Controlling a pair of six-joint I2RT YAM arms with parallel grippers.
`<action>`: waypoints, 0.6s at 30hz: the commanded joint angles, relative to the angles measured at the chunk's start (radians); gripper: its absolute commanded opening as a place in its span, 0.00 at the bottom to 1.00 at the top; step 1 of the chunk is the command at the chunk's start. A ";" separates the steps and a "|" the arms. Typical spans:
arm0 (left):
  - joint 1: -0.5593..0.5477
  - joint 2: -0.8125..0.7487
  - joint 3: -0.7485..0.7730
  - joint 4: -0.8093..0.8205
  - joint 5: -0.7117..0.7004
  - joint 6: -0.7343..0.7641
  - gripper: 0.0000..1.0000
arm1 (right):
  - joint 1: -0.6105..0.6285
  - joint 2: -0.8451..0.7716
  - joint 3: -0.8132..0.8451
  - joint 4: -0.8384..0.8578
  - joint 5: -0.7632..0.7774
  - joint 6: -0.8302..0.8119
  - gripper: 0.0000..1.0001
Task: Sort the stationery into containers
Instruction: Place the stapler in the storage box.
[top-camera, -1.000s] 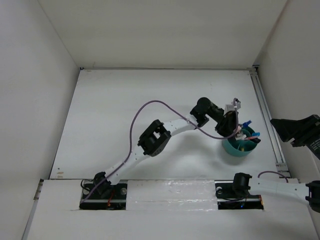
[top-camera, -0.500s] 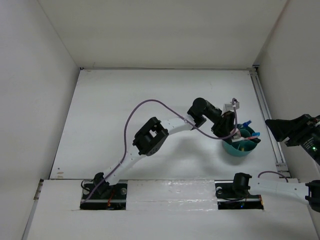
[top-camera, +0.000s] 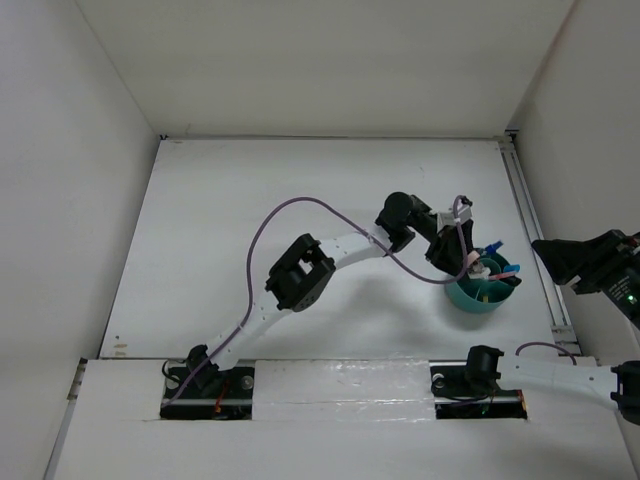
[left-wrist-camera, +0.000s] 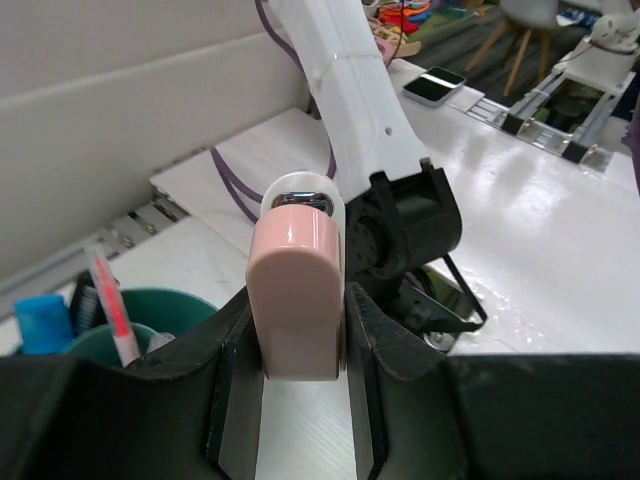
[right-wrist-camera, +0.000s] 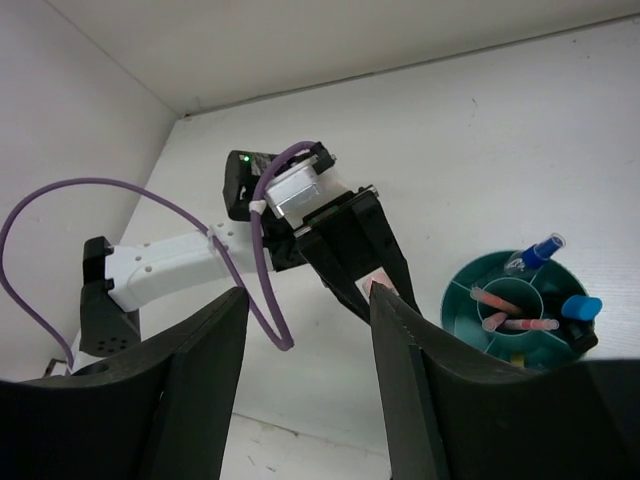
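My left gripper (left-wrist-camera: 298, 335) is shut on a pinkish eraser block (left-wrist-camera: 296, 270) with a rounded end. In the top view that left gripper (top-camera: 474, 266) hangs at the left rim of the round teal cup (top-camera: 462, 298). The right wrist view shows the eraser (right-wrist-camera: 379, 288) just left of the cup's rim (right-wrist-camera: 452, 303). Inside the cup stand a clear bottle with a blue cap (right-wrist-camera: 535, 253), pink pencils (right-wrist-camera: 497, 298) and a blue-capped highlighter (right-wrist-camera: 580, 307). My right gripper (right-wrist-camera: 308, 390) is open and holds nothing, raised at the right edge (top-camera: 550, 258).
A purple cable (top-camera: 290, 215) loops above the left arm (top-camera: 300, 275). A metal rail (top-camera: 530, 215) runs along the table's right edge beside the cup. White walls close in the table on three sides.
The left arm's elbow shifted left and its gripper, still on the eraser, rose slightly by the cup's rim. The right gripper sank slightly and moved a little left.
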 joint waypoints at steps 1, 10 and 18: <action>-0.003 -0.010 0.078 0.300 0.088 0.082 0.00 | 0.008 -0.011 -0.002 0.012 -0.012 -0.003 0.57; -0.003 0.021 0.090 0.177 0.034 0.238 0.00 | 0.008 -0.011 -0.021 0.021 -0.042 -0.003 0.58; -0.003 0.050 0.090 0.122 0.000 0.315 0.00 | 0.008 -0.022 -0.039 0.030 -0.069 -0.003 0.58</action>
